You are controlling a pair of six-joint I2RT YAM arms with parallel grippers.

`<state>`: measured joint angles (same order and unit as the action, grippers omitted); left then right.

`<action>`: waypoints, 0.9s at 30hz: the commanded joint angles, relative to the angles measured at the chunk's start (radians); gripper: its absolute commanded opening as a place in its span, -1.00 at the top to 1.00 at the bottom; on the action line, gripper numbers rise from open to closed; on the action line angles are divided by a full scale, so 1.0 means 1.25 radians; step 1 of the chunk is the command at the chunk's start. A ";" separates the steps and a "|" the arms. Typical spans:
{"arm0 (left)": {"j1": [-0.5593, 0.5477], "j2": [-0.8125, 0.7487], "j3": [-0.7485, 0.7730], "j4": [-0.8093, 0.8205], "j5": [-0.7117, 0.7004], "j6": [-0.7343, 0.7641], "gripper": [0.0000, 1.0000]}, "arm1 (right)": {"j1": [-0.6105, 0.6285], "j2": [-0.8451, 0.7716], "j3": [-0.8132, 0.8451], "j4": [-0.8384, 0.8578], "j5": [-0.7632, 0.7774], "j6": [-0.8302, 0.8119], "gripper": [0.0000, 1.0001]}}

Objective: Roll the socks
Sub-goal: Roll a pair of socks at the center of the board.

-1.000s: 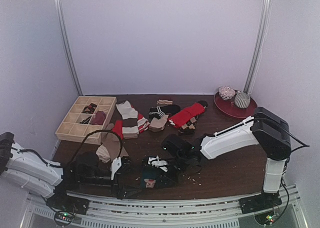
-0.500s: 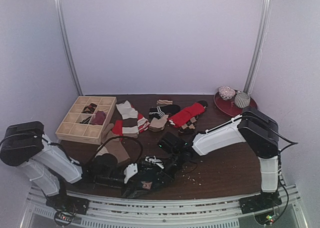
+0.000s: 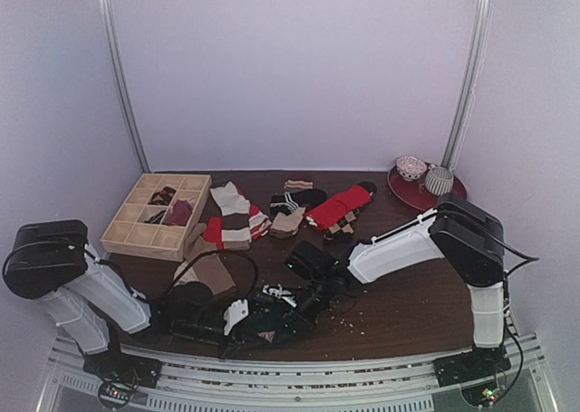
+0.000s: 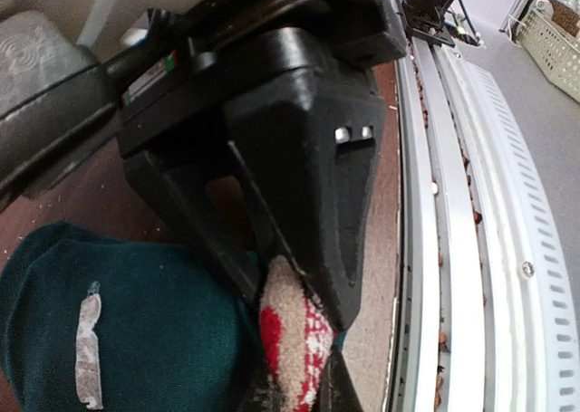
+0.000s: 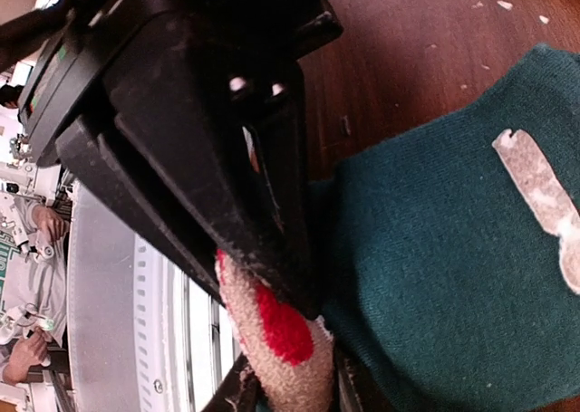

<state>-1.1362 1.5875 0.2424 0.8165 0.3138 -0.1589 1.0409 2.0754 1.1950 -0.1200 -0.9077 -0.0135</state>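
Your left gripper (image 4: 304,335) is clamped down tight on the teal sock (image 4: 118,340). Its 2 black jaws meet on the sock's edge, where a fuzzy beige and red lining shows between them. A pale strip of a label lies on the teal cloth to the left of the pinch.

Your right gripper (image 5: 272,317) is narrow too, and it holds the same sock by the same beige and red edge. The teal body spreads away to the right over the table (image 5: 408,50).

From above, both grippers meet low at the near edge of the table, the left one (image 3: 246,321) just beside the right one (image 3: 304,305). The sock is a dark bunch between and under them, close to the metal rail (image 3: 362,376).

Most of the other socks (image 3: 290,208) lie loose in a row at the back of the table, well apart from the arms. A wooden tray (image 3: 136,235) with compartments sits at the back left, and a few dark pieces lie in its far cells. A red plate (image 3: 449,199) at the back right carries 2 round things; you cannot tell what they are.
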 commanded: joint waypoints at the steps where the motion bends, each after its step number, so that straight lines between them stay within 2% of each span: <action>1: -0.003 -0.016 -0.031 0.037 0.012 -0.075 1.00 | 0.000 -0.002 -0.092 -0.032 0.122 0.029 0.38; 5: -0.002 -0.012 -0.059 0.015 -0.016 -0.154 1.00 | 0.001 -0.179 -0.235 0.262 0.244 0.053 0.24; 6: -0.002 -0.009 -0.061 0.011 -0.013 -0.169 1.00 | 0.013 -0.228 -0.286 0.345 0.289 0.040 0.07; 8: -0.002 -0.004 -0.066 0.013 -0.010 -0.192 1.00 | 0.055 -0.306 -0.371 0.472 0.388 -0.044 -0.21; 12: -0.002 0.013 -0.070 0.028 -0.003 -0.212 1.00 | 0.162 -0.336 -0.423 0.539 0.571 -0.253 -0.37; 16: -0.002 0.045 -0.065 0.048 0.013 -0.222 1.00 | 0.225 -0.280 -0.394 0.559 0.647 -0.331 -0.40; 21: -0.002 0.068 -0.062 0.067 0.031 -0.226 1.00 | 0.251 -0.214 -0.363 0.579 0.711 -0.354 -0.39; 25: -0.002 0.069 -0.064 0.078 0.048 -0.226 1.00 | 0.252 -0.180 -0.346 0.576 0.726 -0.354 -0.25; 27: -0.002 0.072 -0.064 0.081 0.057 -0.225 1.00 | 0.252 -0.168 -0.336 0.567 0.730 -0.353 -0.10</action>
<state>-1.1358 1.6455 0.1795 0.9806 0.3450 -0.4294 1.3514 1.8400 0.7357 0.5751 -0.0612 -0.4343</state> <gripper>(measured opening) 0.055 0.604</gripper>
